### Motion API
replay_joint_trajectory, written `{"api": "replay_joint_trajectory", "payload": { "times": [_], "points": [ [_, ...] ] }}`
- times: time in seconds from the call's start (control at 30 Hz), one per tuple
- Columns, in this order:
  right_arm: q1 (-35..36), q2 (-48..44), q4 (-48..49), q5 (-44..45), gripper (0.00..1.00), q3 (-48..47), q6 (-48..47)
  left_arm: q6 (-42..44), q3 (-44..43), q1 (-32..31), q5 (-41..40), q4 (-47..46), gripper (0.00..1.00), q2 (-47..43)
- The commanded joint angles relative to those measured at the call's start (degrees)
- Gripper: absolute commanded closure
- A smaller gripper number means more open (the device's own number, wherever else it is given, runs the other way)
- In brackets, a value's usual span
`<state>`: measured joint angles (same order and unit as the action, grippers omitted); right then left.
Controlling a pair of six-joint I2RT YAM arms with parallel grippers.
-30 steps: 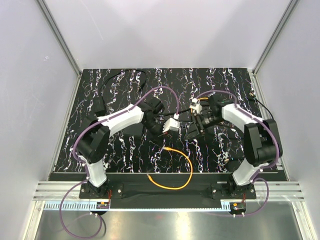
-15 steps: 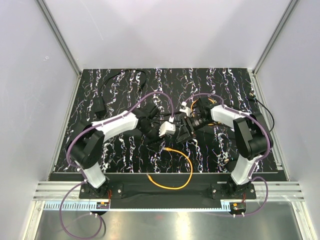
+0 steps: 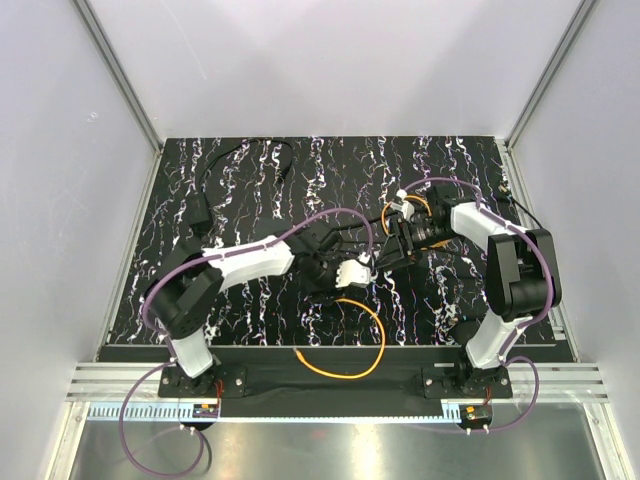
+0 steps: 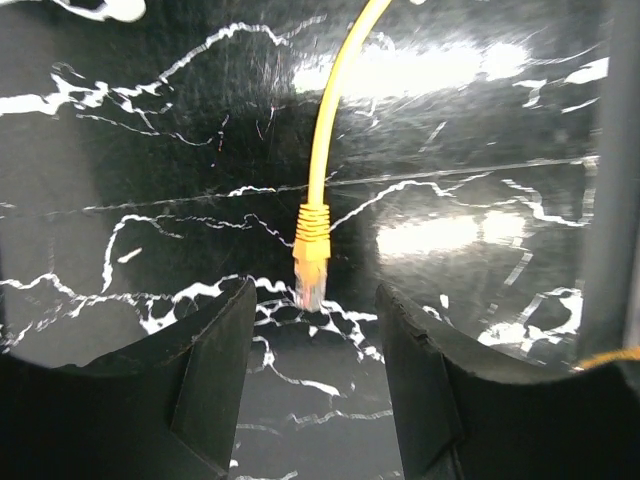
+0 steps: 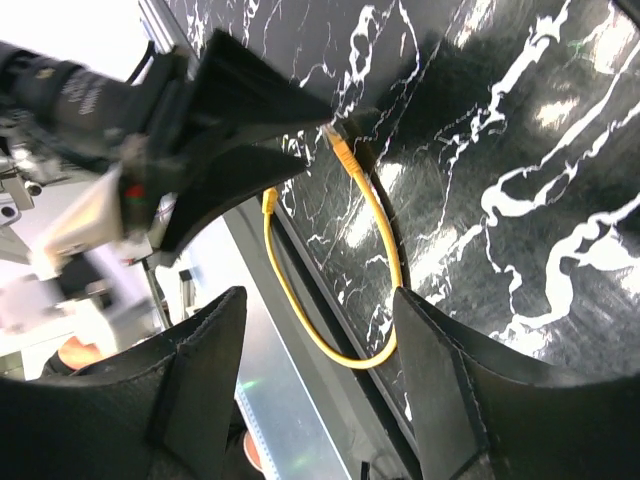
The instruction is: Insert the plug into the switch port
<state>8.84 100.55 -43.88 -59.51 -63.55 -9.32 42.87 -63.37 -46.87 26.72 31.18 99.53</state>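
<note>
My left gripper point(image 4: 314, 330) stands wide open with nothing in it: its two dark fingers point(image 4: 215, 370) frame a bare gap. The plug point(image 4: 310, 290) lies on the black marbled table point(image 4: 130, 140) straight ahead of me, centred in that gap. Its clear tip points back at me and sits about level with my fingertips. I cannot tell whether my tips are already down at the table or hang above it. Behind the tip comes the ribbed orange boot point(image 4: 312, 232), and from there the cable point(image 4: 330, 120) runs away from me. I judge the plug to be very light, so weight is no worry. What matters is that it is small and the cable is springy. The clear shell looks hard and smooth, likely to slip or turn between flat pads, and I would not want to crush whatever catch it carries. The boot looks softer, and its ribs should give me purchase. I would therefore close across the boot just behind the clear tip, from its two sides, and leave the tip sticking out free for the socket. The looped cable will probably tug and twist the plug as I lift, so the hold wants to be firm and square. My right gripper point(image 5: 320, 300), off to my right and facing this one, is likewise spread and empty. I cannot pick out the switch port in any view.
</note>
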Motion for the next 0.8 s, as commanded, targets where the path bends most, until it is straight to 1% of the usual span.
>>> {"api": "replay_joint_trajectory", "payload": {
  "times": [0.0, 0.1, 0.2, 0.23, 0.33, 0.37, 0.4, 0.43, 0.47, 0.53, 0.63, 0.67, 0.77],
  "points": [
    [-0.40, -2.47, -3.58, -0.61, 0.33, -1.67, -3.07, 1.78, -1.31, -1.11, -3.86, -3.41, 0.44, 2.25],
    [-0.67, -2.47, -3.85, -0.70, 0.33, -1.58, -3.51, 2.56, -1.49, -2.26, -5.97, -3.58, 0.46, 3.92],
    [-0.67, -2.47, -3.67, -0.35, 0.34, -1.58, -3.60, 4.14, -1.05, -3.22, -8.17, -3.23, 0.55, 4.97],
    [-0.67, -2.55, -3.58, -0.26, 0.34, -1.32, -3.42, 4.50, -0.79, -3.66, -8.96, -3.23, 0.67, 5.15],
    [-0.58, -2.47, -2.35, -0.08, 0.36, -0.35, -2.90, 4.68, -0.87, -3.84, -9.14, -2.44, 0.85, 4.98],
    [-0.58, -2.29, -2.35, -0.61, 0.36, -0.26, -2.81, 3.98, -0.87, -3.67, -8.79, -2.09, 0.94, 4.45],
    [-0.58, -2.12, -2.09, -1.05, 0.36, -0.09, -2.81, 3.71, -1.13, -3.49, -8.18, -1.65, 0.97, 2.97],
    [-0.49, -1.77, -1.91, -2.62, 0.36, 0.26, -2.63, 3.62, -1.49, -3.23, -6.52, -1.04, 0.99, 1.91],
    [-0.49, -1.42, -1.74, -3.50, 0.36, 0.53, -2.54, 1.79, -1.75, -3.14, -6.07, -0.60, 1.00, 0.86],
    [0.21, -0.54, -1.21, -5.44, 0.36, 1.23, -2.19, 0.73, -3.67, -2.61, -3.53, 1.16, 1.00, -1.78],
    [2.67, 0.95, -1.74, -9.65, 0.36, 1.50, -2.98, -2.52, -3.78, -2.61, -4.22, -0.15, 1.00, -6.34],
    [3.37, 1.31, -2.00, -12.36, 0.36, 1.59, -3.16, -3.66, -3.43, -2.70, -4.48, -2.07, 1.00, -7.75],
    [6.36, 3.06, -4.28, -16.76, 0.35, 0.36, -5.78, -4.81, -2.81, -2.70, -4.84, -3.32, 1.00, -11.02]
  ]
}}
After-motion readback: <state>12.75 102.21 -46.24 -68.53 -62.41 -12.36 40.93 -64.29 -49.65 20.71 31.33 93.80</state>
